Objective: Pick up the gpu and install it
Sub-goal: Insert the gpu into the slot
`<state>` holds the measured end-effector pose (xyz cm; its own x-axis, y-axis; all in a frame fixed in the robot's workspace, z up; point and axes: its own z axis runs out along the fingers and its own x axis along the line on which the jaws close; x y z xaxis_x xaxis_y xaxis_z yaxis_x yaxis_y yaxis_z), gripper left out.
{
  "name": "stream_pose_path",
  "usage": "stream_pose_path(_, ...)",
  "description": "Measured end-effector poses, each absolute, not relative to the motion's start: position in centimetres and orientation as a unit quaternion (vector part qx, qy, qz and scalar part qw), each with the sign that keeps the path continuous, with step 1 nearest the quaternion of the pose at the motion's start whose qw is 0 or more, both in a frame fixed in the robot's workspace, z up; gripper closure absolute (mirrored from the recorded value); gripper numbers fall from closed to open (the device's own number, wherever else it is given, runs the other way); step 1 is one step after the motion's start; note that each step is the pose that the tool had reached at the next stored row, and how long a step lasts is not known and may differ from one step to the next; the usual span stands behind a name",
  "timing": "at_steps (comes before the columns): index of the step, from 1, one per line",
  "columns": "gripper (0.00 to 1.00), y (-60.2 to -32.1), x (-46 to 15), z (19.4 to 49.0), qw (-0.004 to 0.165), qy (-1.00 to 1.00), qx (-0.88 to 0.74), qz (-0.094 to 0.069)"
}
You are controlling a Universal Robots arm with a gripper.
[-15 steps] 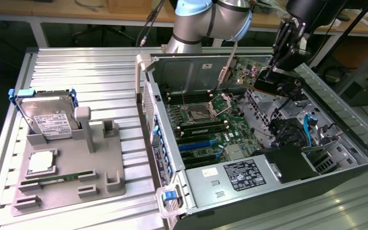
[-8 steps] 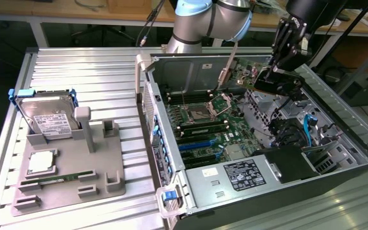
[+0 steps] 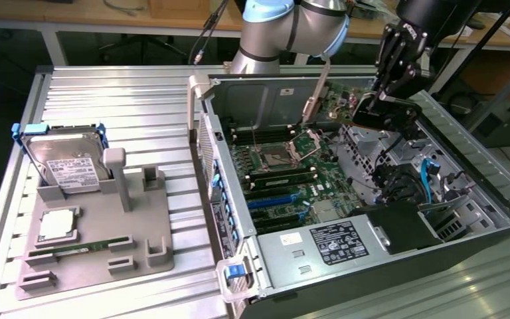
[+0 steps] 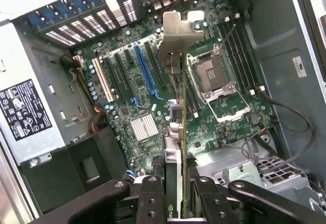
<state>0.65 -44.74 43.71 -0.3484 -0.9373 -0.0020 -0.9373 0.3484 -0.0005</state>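
Wrist view: the gripper (image 4: 176, 196) pinches the gpu (image 4: 174, 127) edge-on between its fingers (image 4: 152, 198), above the motherboard (image 4: 137, 96). The open case (image 3: 472, 179) lies on a ribbed metal table (image 3: 122, 100), with wooden benches (image 3: 87, 13) behind it.

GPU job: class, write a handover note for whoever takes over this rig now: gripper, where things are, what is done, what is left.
The gripper has its fingers shut on the gpu, held edge-on.
The gpu hangs inside the open computer case, above the motherboard, touching no slot.
Done: pickup.
Left: install; the card is not seated.
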Motion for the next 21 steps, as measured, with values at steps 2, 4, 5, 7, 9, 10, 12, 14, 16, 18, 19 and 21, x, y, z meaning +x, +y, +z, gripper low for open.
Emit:
stream_pose_path(2,0.73,-44.74,0.65,43.71,0.001,0.817,-0.577,0.000)
stream_pose_path(4,0.73,-44.74,0.65,43.71,0.001,0.812,-0.584,0.000)
stream_pose_path(5,0.73,-44.73,0.65,43.71,0.001,0.809,-0.588,0.000)
stream_pose_path(7,0.73,-44.73,0.65,43.71,0.001,0.802,-0.597,0.000)
stream_pose_path(9,0.73,-44.73,0.65,43.71,0.001,0.797,-0.604,0.000)
stream_pose_path(10,0.73,-44.73,0.65,43.71,0.001,0.794,-0.607,0.000)
stream_pose_path(12,0.73,-44.72,0.65,43.71,0.001,0.777,-0.630,0.000)
stream_pose_path(14,0.73,-44.71,0.65,43.71,0.001,0.750,-0.661,0.000)
stream_pose_path(16,0.73,-44.70,0.64,43.71,0.001,0.727,-0.687,0.000)
stream_pose_path(18,0.73,-44.70,0.65,43.71,0.001,0.703,-0.711,0.000)
stream_pose_path(19,0.73,-44.70,0.65,43.71,0.001,0.702,-0.713,0.001)
stream_pose_path(21,0.73,-44.70,0.44,43.01,0.001,0.705,-0.709,0.000)
